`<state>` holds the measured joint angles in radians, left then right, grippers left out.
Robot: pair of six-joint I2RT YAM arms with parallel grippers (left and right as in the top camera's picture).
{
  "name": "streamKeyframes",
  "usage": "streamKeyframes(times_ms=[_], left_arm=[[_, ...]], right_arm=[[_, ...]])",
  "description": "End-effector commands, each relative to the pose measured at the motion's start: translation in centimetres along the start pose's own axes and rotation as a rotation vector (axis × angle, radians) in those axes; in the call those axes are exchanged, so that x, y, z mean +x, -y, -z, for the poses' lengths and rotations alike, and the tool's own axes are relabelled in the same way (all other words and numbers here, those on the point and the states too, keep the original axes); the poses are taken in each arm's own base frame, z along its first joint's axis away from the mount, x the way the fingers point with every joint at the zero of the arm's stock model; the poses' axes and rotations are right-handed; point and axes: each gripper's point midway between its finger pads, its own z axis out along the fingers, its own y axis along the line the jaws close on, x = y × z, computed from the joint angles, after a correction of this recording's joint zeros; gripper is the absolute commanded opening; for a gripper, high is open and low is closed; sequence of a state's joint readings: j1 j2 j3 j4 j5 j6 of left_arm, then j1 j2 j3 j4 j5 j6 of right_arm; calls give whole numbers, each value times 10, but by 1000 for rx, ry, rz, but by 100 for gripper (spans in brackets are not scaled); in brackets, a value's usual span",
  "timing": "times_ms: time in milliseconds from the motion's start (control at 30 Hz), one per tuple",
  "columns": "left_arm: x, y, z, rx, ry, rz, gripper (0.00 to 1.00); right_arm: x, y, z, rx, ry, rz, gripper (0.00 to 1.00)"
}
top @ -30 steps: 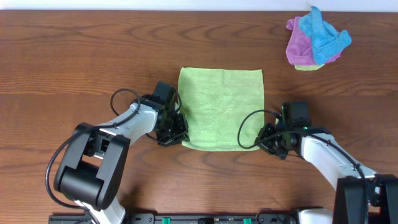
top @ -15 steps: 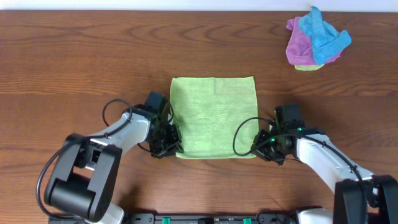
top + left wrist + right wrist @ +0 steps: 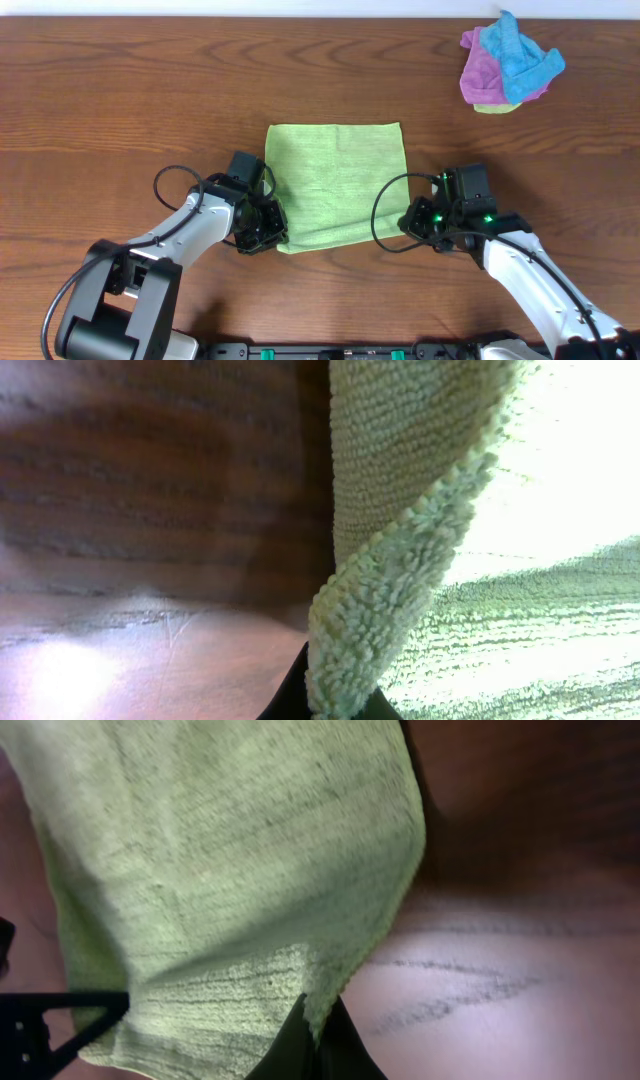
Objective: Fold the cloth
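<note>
The right gripper (image 3: 315,1045) is pinching a corner of the cloth (image 3: 230,870) between its dark fingertips (image 3: 287,1057), with the jaws closed tight on the terry edge. The cloth is spreading up and to the left from the pinch, and its side edge is curling over the wooden table (image 3: 520,950), which is catching a pale glare. A black angular shape (image 3: 40,1020) is poking in at lower left, possibly part of the arm.

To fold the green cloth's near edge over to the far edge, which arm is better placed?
Probably both together: the left claw is shut on the near-left corner of the cloth, the right claw on its near-right corner, so each suits its own side.
</note>
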<state>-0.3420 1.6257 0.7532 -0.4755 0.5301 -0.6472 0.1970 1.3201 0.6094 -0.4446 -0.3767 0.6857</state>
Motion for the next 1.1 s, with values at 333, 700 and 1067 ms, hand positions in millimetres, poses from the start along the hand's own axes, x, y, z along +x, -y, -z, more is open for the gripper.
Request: streamKeyframes(times_ms=[333,700,1067], left_arm=[[-53,42,36,37,195,-10,6],[-97,59,57,85,379,-5,6],[-137,66,59,129,497,-14,6]], right_arm=[[-52,-23,17,-12,209,30,1],[-87,-38,20,-51,348,47,1],[-130,-55,-4,-18,359,71,1]])
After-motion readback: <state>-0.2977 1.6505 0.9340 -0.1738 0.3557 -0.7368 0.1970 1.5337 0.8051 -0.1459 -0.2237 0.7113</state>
